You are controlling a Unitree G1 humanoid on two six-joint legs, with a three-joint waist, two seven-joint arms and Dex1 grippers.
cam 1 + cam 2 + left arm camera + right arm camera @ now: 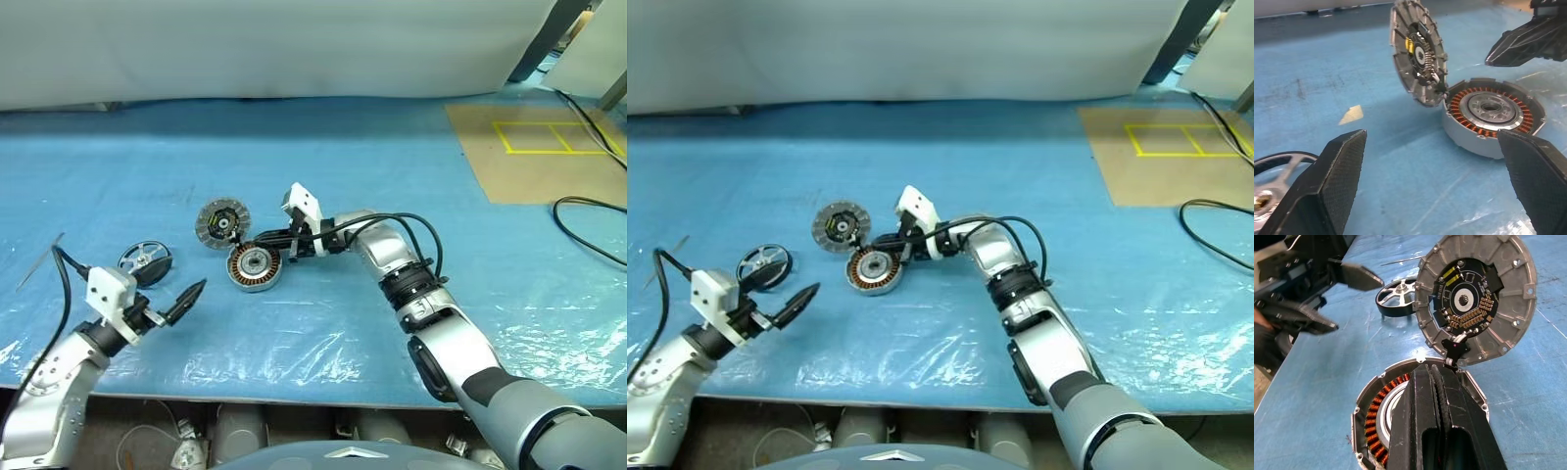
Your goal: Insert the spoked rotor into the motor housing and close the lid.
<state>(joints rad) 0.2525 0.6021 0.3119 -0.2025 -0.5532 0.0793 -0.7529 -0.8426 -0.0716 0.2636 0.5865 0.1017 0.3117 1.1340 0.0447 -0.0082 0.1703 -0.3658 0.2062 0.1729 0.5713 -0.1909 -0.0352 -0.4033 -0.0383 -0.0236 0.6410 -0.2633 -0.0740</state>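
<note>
A desk (392,196) covered in blue plastic sheeting carries three motor parts, all toward its left half and nearer the front edge than the back. The motor housing (256,266), a round silver cup ringed with copper windings, sits open. The lid (222,223) stands tilted on edge against the housing's far rim, its circuit face showing. The spoked rotor (145,259) lies on the sheeting well to the left of the housing, toward the desk's left edge.

The right pincer (257,241) is fully closed, holding nothing, its tip just above the housing beside the lid. The left pincer (186,300) stands wide open and empty, near the rotor.

Risk, as I judge it: the propped lid looks unstable; a nudge from the right pincer could drop it onto the housing before the rotor is inserted. The rotor could also slide on the slick sheeting when grasped.
</note>
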